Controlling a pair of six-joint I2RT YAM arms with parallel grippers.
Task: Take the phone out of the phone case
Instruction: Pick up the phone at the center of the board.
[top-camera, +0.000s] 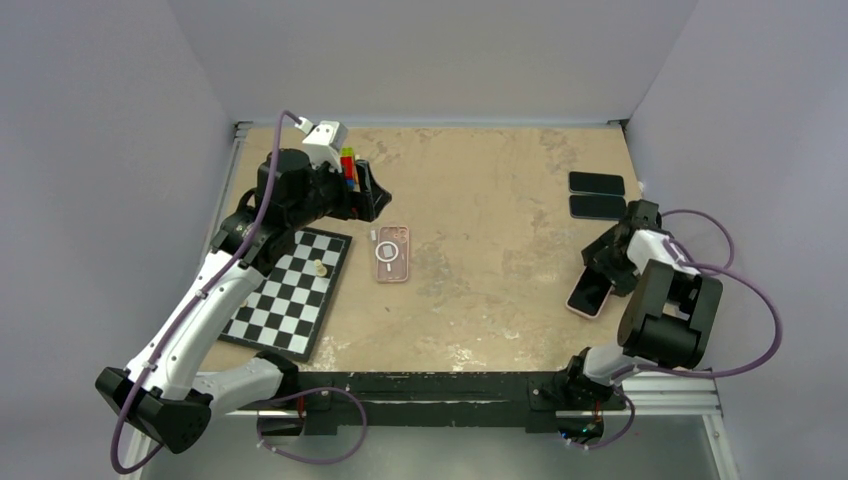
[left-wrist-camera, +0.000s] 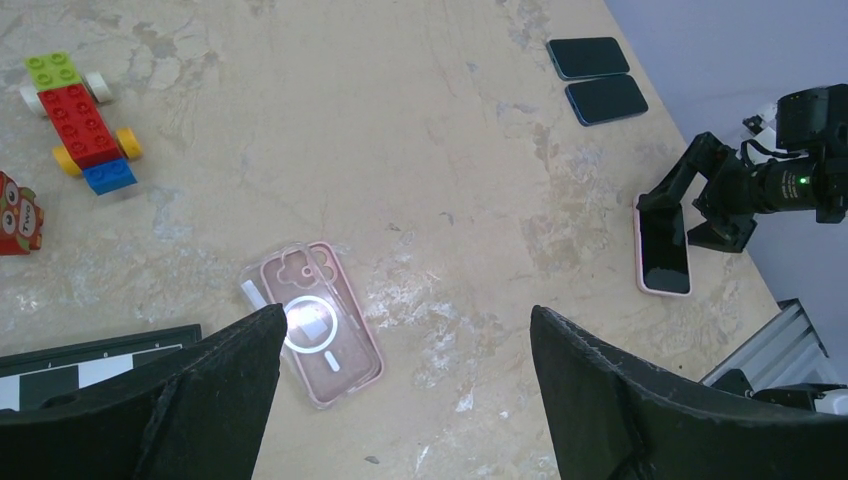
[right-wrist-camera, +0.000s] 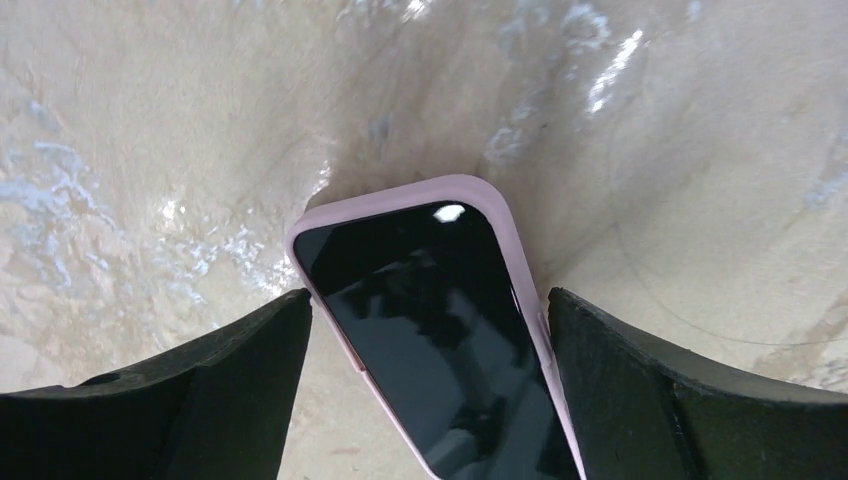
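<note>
We see the phone (right-wrist-camera: 435, 330), dark screen up, sitting in its pink case (right-wrist-camera: 400, 197) flat on the table (top-camera: 480, 170) near the right edge. The right gripper (top-camera: 603, 268) is down over it with its jaws wide apart, one of its fingers (right-wrist-camera: 200, 380) on each side of the cased phone. The case edges lie just beside the pads, and we cannot tell whether they touch. The phone's rounded end pokes out a little past the fingertips.

Farther back along the same edge, two dark phones (top-camera: 597, 194) lie side by side, near the right gripper but apart from it.

The left gripper (left-wrist-camera: 407, 315) hangs above the table's left-centre, jaws spread and holding nothing. Below it lies a second translucent pink case (left-wrist-camera: 320, 325) with a white ring on it, well apart from the cased phone. We can see that nothing is inside it. Just to its left sits a chessboard (top-camera: 290, 295) with one pale chess piece (top-camera: 318, 267) standing on it. Behind the left gripper are a toy-brick car (left-wrist-camera: 80, 125) and, near it, a small red box (left-wrist-camera: 15, 215) at the frame's edge.
</note>
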